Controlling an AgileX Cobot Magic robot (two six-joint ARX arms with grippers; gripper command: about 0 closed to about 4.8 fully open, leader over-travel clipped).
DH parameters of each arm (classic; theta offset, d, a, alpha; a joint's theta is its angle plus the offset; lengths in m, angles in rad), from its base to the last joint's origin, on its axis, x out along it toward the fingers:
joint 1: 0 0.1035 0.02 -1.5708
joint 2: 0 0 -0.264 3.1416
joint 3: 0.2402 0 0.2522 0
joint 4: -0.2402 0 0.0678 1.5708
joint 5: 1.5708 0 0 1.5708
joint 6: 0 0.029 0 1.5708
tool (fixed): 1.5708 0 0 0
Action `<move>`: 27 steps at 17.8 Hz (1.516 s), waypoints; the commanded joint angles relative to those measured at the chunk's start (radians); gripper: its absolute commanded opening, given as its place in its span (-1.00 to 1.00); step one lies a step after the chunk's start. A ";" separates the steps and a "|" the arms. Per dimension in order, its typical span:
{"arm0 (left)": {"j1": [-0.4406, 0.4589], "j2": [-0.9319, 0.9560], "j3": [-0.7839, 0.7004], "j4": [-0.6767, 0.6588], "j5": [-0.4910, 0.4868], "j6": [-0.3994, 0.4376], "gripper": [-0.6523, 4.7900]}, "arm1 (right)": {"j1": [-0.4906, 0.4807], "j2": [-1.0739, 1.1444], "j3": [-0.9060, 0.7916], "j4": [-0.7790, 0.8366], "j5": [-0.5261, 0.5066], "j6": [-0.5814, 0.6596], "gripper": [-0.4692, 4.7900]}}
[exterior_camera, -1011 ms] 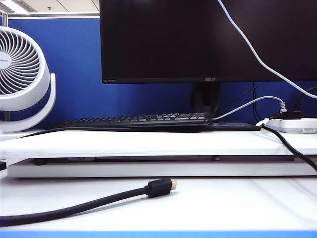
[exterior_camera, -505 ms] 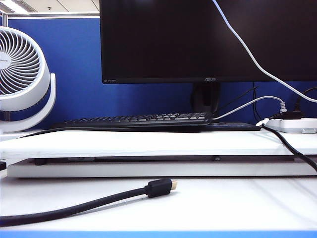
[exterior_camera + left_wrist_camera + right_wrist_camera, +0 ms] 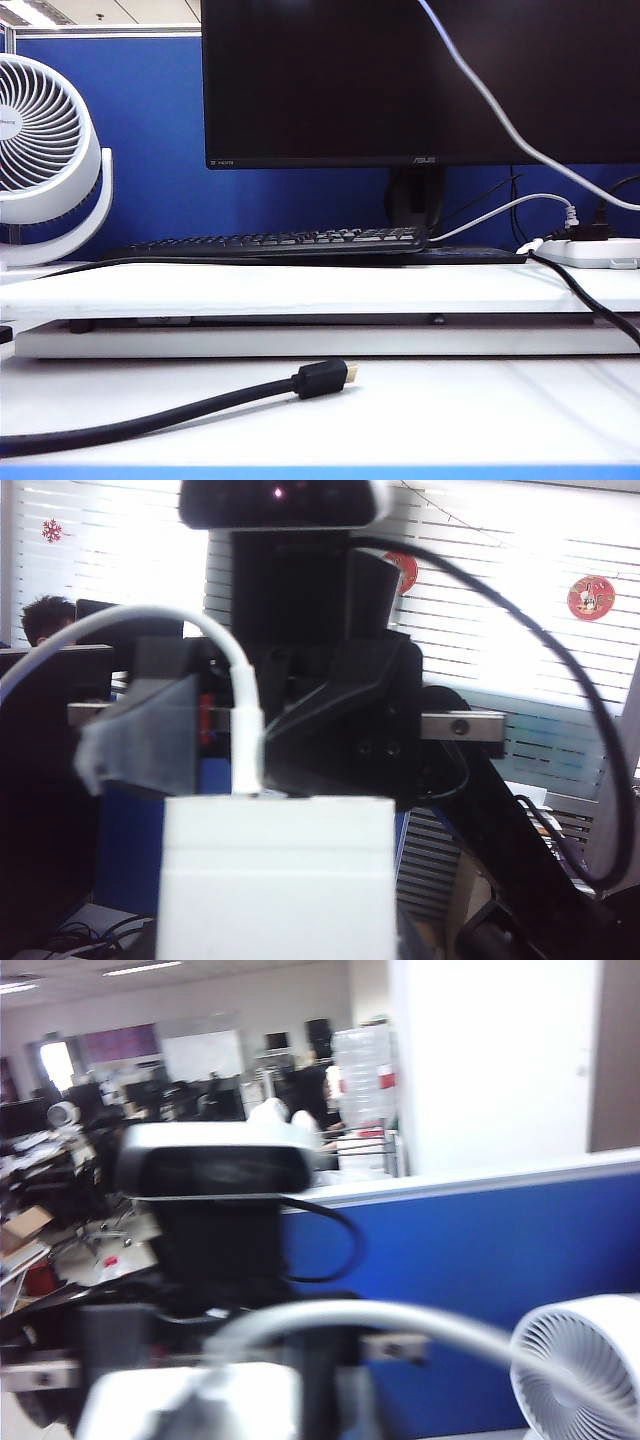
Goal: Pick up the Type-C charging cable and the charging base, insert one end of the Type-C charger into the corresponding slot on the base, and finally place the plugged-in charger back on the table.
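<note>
The base (image 3: 275,880) is off the table (image 3: 450,410), filling the low foreground of the left wrist view, a plain white block with a side face toward the lens. The cable (image 3: 245,730) stands plugged into the top face: its white plug rises straight out of the block, then the cord arcs over and runs off to one side. The left gripper (image 3: 190,1380) has the base in its grasp and is closed on it (its own fingers are hidden behind the block in its own view and only a blur in the right wrist view). Facing it is the right gripper (image 3: 240,735), its jaws parted on either side of the plug; a grey taped finger (image 3: 140,745) stands clear of the plug with a gap showing, so it grips nothing. The right wrist view is smeared, but the cable's pale curve (image 3: 370,1320) can be made out above the white block, with a fan (image 3: 590,1360) beyond. Both grippers show only in the wrist views. In the exterior view the cable (image 3: 500,105) slants down across the dark monitor (image 3: 330,80) toward the right edge. On the table lies a black cable (image 3: 200,405) with a gold-tipped plug, well apart from everything else; a keyboard (image 3: 280,242) sits on the raised shelf (image 3: 300,290), and a power strip (image 3: 595,252) at the right takes another white cord (image 3: 500,210).
</note>
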 commanded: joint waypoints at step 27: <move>-0.005 -0.013 0.025 -0.059 0.018 0.168 -0.78 | -0.062 -0.082 -0.016 0.093 -0.065 0.122 0.18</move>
